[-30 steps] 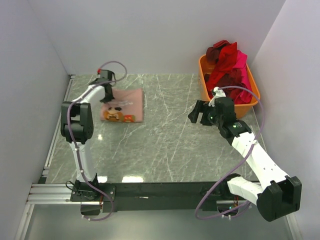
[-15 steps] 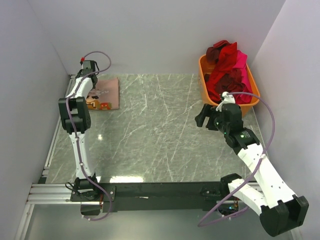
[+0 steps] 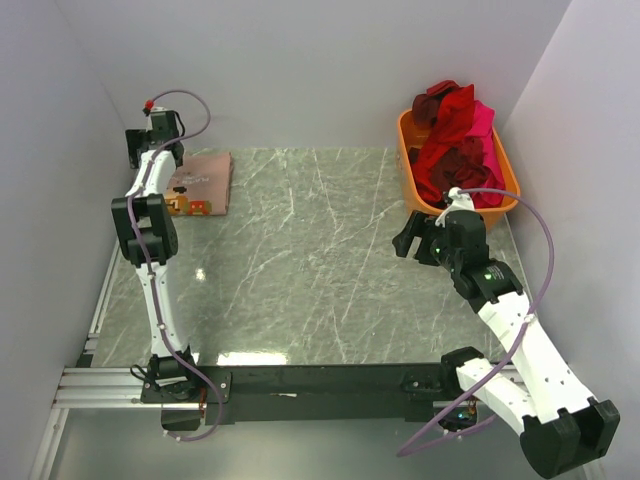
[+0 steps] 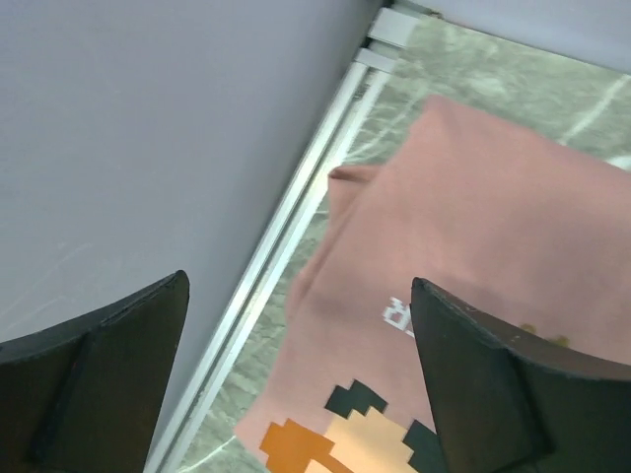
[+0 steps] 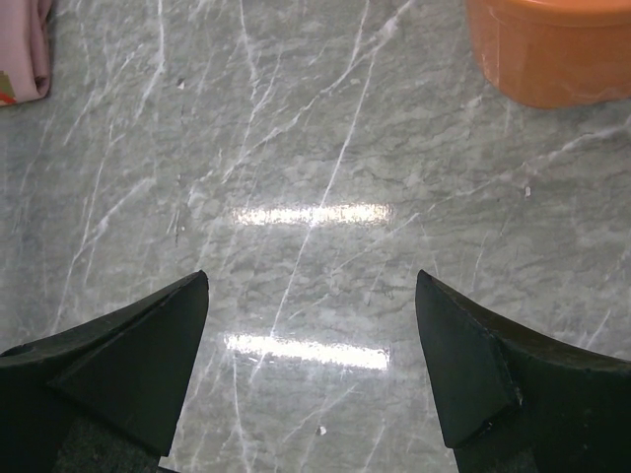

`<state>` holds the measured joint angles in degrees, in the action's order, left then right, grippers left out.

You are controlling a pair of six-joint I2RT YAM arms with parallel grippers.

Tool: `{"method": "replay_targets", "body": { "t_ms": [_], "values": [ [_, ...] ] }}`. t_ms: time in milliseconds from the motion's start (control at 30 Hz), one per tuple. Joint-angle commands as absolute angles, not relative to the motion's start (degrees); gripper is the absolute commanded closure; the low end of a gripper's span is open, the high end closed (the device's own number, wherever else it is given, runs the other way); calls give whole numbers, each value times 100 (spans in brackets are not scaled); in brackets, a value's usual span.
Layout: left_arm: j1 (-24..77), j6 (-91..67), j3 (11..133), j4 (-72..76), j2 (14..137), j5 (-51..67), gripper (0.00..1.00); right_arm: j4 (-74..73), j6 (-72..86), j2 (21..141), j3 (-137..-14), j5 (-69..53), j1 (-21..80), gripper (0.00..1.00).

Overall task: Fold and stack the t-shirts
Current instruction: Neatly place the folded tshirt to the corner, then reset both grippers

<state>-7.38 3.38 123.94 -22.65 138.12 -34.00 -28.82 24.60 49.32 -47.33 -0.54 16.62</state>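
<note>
One dusty pink t-shirt [image 3: 203,183] lies folded at the desk's [image 3: 320,260] far left corner, the left fingers [image 4: 108,374] wide above it. The right fingers [image 5: 108,365] hang wide, empty. Red, maroon and hot pink shirts [image 3: 455,125] wait heaped in the orange tub [image 5: 552,59], far right.

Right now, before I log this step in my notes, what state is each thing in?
dusty pink t-shirt, folded, lying flat at the far left of the table.
other t-shirts, unfolded, heaped in the tub.
orange tub, upright, piled above its rim.
left gripper, open, empty, above the pink shirt's edge.
right gripper, open, empty, over bare table.
</note>
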Motion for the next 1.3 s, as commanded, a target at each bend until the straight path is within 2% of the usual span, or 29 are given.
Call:
{"method": "replay_targets", "body": {
  "t_ms": [0, 133, 300, 400, 433, 467, 533, 567, 667, 833, 900, 1100, 1267],
  "values": [
    [-721, 80, 12462, -2135, 13448, -3797, 1, -2768, 2522, 4808, -4878, -114, 1661, 9],
    [-695, -728, 12893, -2820, 13079, -3289, 1, -2742, 2584, 4746, -4887, -35, 1652, 9],
    [-484, -1879, 12385, -3251, 11791, -2269, 1, -2725, 2645, 4676, -4869, 104, 1652, 9],
    [-343, -2679, 11166, -2693, 10664, -919, 1, -2611, 2707, 4667, -4790, 36, 1652, 8],
    [-221, -2785, 10075, -2307, 10331, -340, 1, -2549, 2681, 4641, -4712, 18, 1652, 8],
    [-124, -3073, 9515, -1911, 9718, -186, 1, -2401, 2681, 4632, -4659, -122, 1652, 8],
    [339, -3242, 8226, -1321, 9205, -210, 1, -2163, 2698, 4562, -4414, -237, 1652, 8],
    [552, -3443, 7887, -1275, 8967, -698, 0, -2058, 2724, 4535, -4343, -237, 1652, 8],
    [1413, -3725, 6797, -1257, 8193, -1176, 1, -1828, 2804, 4483, -4149, -132, 1652, 8],
    [2206, -4341, 4638, -616, 6875, -661, 1, -1469, 2909, 4640, -3841, -97, 1652, 7],
    [2320, -4491, 4238, -658, 6454, -492, 1, -1232, 2918, 4702, -3753, -167, 1652, 7],
    [2593, -4746, 3438, -1292, 5038, -1168, 0, -721, 3111, 4913, -3463, -185, 1652, 7],
    [2593, -4747, 3383, -1353, 4501, -1626, 0, -545, 3191, 5115, -3419, -246, 1652, 7]
  ]
}}
